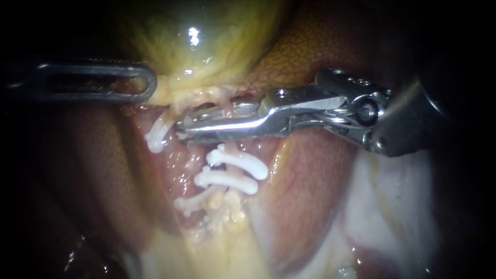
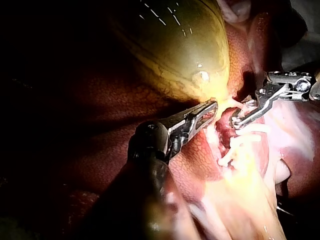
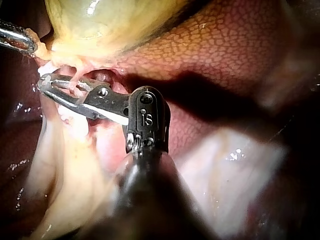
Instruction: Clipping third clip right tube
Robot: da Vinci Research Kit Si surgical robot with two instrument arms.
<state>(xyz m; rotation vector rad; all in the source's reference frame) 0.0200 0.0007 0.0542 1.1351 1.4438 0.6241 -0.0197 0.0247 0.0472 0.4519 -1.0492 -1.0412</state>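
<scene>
Right instrument [image 1: 194,122], jaws slightly apart, straddles tube [image 1: 222,98]; left instrument [image 1: 146,83] clamps gallbladder [image 1: 201,46] on liver [image 1: 310,46].

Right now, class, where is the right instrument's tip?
In the endoscope view, the right instrument enters from the right; its tip sits centre, just below the gallbladder, above the white clips and beside the left instrument.

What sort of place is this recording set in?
Apparently a surgical field seen close up: a gallbladder against liver, white clips in a row, and the right instrument close beside them.
</scene>
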